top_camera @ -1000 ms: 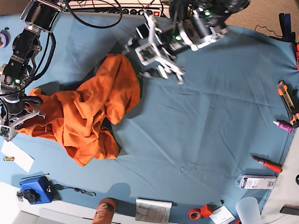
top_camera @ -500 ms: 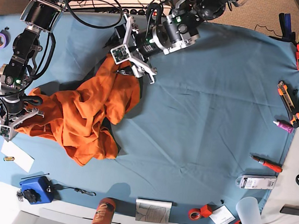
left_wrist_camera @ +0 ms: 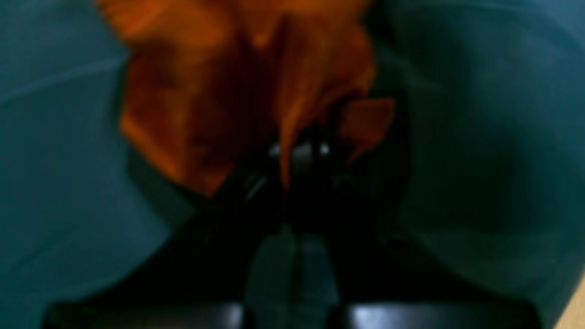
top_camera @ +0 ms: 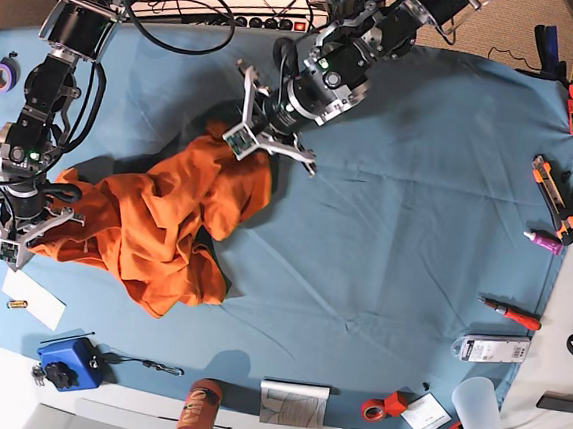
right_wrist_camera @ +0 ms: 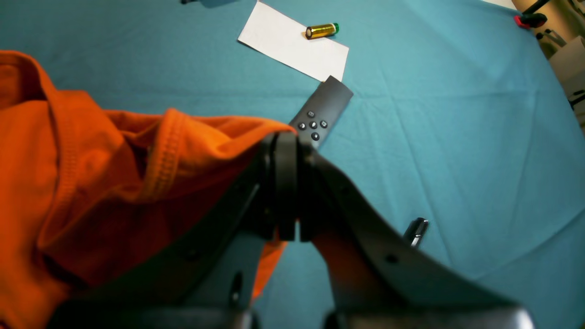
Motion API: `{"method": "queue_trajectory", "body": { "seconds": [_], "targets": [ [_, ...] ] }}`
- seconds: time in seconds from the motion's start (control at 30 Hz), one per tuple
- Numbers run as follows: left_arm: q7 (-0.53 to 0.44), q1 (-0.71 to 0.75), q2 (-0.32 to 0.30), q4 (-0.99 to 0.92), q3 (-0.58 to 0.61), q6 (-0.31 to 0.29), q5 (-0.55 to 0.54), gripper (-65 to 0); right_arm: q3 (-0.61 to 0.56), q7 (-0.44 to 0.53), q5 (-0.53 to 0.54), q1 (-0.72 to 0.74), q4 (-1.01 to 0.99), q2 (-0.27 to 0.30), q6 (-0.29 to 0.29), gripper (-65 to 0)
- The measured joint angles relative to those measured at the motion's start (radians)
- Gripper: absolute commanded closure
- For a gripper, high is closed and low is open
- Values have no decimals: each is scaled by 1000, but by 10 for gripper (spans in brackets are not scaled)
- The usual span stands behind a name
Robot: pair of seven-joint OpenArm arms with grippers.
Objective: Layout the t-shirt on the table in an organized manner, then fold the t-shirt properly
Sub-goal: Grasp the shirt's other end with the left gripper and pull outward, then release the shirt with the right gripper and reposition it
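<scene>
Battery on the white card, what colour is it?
Gold with a green tip, clearest in the right wrist view.

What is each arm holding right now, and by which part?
Both hold the shirt. The right gripper is shut on a ribbed hem edge at one end of the bunched shirt; the left gripper pinches a fold at its opposite end.

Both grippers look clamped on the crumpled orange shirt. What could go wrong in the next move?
1. The left gripper pinches only a small tip of the t-shirt; that view is blurred, so the hold may be thin and slip when pulled.
2. The shirt is bunched between both grips, so the right gripper may hold several layers, and spreading could twist it.
3. A battery on paper lies nearby and could get swept.
</scene>
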Motion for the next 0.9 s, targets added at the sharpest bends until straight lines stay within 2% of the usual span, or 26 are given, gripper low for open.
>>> {"method": "queue_trajectory", "body": {
  "seconds": [0.07, 0.13, 0.27, 0.3, 0.37, 0.43, 0.53, 0.63, 0.67, 0.77, 0.83, 0.9],
  "targets": [
    [49, -22, 0, 2, 0, 11, 2, 0, 0, 3, 41, 0, 0, 0, 2, 0],
    [89, -47, 0, 10, 1, 34, 62, 0, 0, 3, 64, 0, 0, 0, 1, 0],
    [248, -110, -1, 45, -5, 181, 249, 0, 0, 3, 68, 0, 0, 0, 37, 0],
    [288, -124, -2, 57, -14, 197, 292, 0, 0, 3, 75, 0, 0, 0, 37, 0],
    [324, -146, -6, 82, -47, 202, 342, 0, 0, 14, 92, 0, 0, 0, 37, 0],
    [323, -159, -24, 105, -89, 198, 343, 0, -1, 24, 120, 3, 0, 0, 41, 0],
    [324, -169, -74, 126, -185, 197, 340, 0, -1, 23, 124, 20, 0, 0, 78, 0],
    [327, -178, -125, 143, -322, 200, 331, 0, -2, 23, 149, 44, 0, 0, 78, 0],
    [326, -184, -142, 147, -366, 200, 300, 0, -2, 22, 156, 53, 0, 0, 78, 0],
    [323, -188, -196, 156, -478, 135, 141, 0, -3, 25, 202, 79, -2, -1, 82, 0],
    [331, -183, -222, 157, -517, 78, 40, 0, -3, 23, 215, 103, -27, -3, 109, 0],
    [357, -182, -239, 158, -540, 67, -16, 0, -3, 8, 225, 114, -52, -11, 121, 0]
  ]
}}
